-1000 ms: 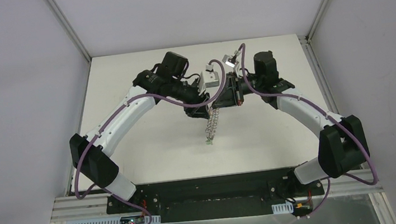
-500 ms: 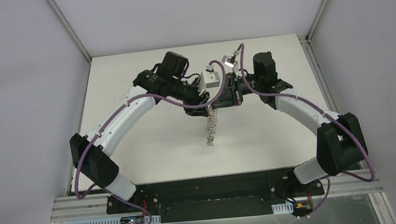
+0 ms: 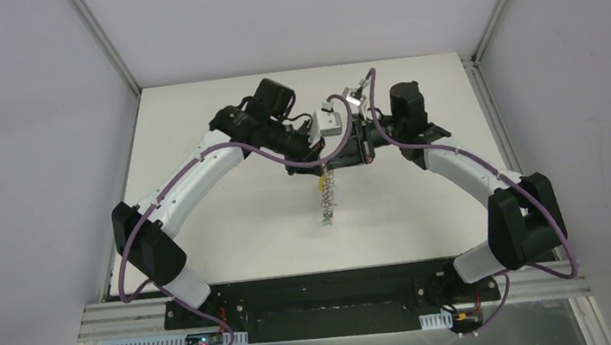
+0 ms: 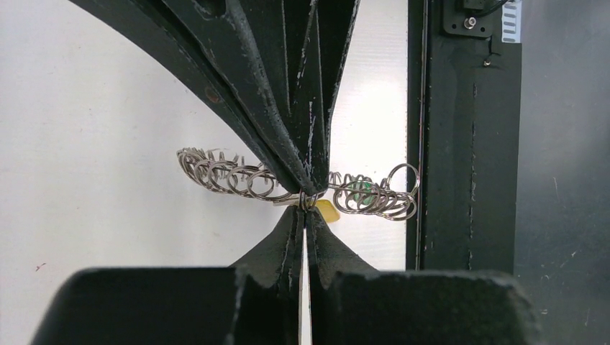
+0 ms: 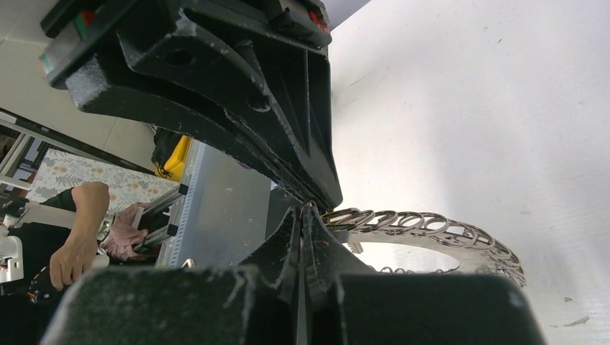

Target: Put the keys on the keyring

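Open along the table (image 3: 221,225)'s left, right and near edges. Blocked mid-table by left gripper (image 4: 305,210) and right gripper (image 5: 305,208), tip to tip, and the keyring (image 4: 224,174) held between them.

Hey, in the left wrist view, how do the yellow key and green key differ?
Colour: yellow key has a yellow head, green key a green one. Place: yellow key sits right beside the left pincer tips; green key sits further along, partly behind wire loops of the keyring. Both look tiny against it.

Silver loops pattern the keyring (image 4: 223,172); there is a yellow key (image 4: 326,209), a green key (image 4: 357,190) and a white table (image 4: 86,144).
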Robot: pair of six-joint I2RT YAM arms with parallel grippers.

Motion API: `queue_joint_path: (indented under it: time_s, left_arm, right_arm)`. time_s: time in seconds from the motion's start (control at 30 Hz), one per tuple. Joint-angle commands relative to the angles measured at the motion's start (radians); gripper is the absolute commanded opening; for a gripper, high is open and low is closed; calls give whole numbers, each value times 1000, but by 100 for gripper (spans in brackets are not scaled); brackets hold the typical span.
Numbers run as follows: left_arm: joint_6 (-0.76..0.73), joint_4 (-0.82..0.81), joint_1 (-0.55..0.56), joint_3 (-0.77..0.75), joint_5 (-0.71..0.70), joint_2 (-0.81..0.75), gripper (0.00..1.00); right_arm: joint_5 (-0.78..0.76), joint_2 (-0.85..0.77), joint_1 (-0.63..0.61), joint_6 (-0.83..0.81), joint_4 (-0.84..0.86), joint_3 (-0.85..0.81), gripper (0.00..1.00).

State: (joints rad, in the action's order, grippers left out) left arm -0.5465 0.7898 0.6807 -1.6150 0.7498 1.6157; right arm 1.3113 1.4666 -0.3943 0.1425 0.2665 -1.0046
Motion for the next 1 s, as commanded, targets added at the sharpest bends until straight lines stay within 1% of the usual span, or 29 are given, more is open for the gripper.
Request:
queue_joint_path:
  time_s: [0.0, 0.33, 0.53, 0.73, 0.83, 0.97]
  left_arm:
    - [-43, 36, 8, -22, 30, -3, 0]
    - [-69, 26, 31, 26, -55, -19, 0]
    - [-50, 3, 66, 41, -132, -25, 0]
    - [-10, -34, 82, 53, -163, -28, 1]
    - [16, -44, 82, 52, -170, -31, 15]
    - [30, -45, 77, 53, -176, -40, 26]
  right_arm:
    - [30, -12, 8, 16, 63, -11, 0]
    - [8, -13, 22, 30, 62, -15, 0]
    - [-22, -6, 25, 38, 61, -13, 0]
    - [-42, -4, 27, 40, 62, -6, 0]
    - [-38, -4, 28, 38, 67, -2, 0]
    - [-17, -11, 34, 18, 67, 7, 0]
